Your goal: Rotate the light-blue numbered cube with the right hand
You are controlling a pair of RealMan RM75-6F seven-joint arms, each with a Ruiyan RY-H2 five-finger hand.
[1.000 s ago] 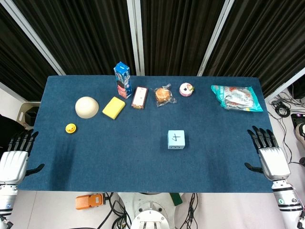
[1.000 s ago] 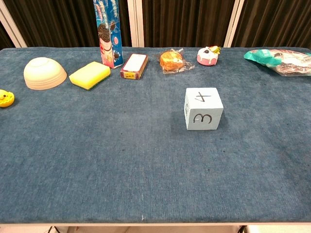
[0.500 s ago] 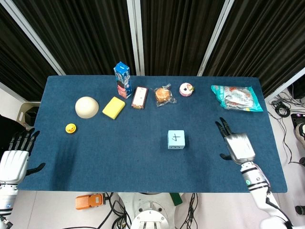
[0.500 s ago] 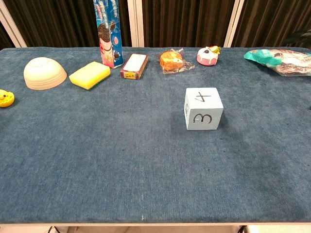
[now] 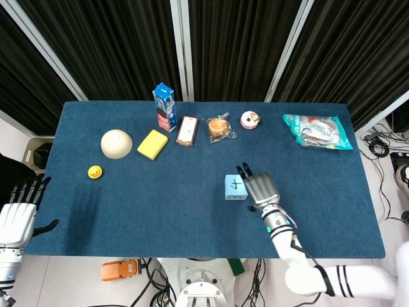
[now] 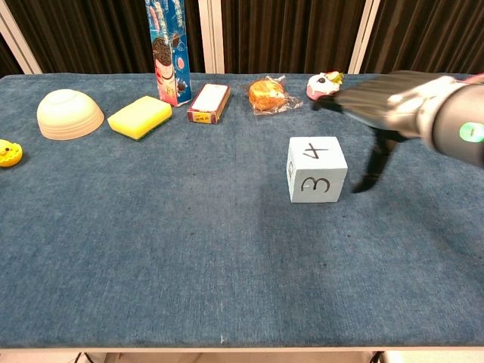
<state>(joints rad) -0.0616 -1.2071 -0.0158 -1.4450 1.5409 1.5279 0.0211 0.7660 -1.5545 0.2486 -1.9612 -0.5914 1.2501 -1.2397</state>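
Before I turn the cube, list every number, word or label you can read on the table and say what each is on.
"4": top face of the cube.
"3": front face of the cube, facing the chest camera.
A third mark on the cube's left face: too foreshortened to read.
Print on the tall blue box: too small to read.
Label on the flat red box: too small to read.
Print on the teal bag: blurred, unreadable.
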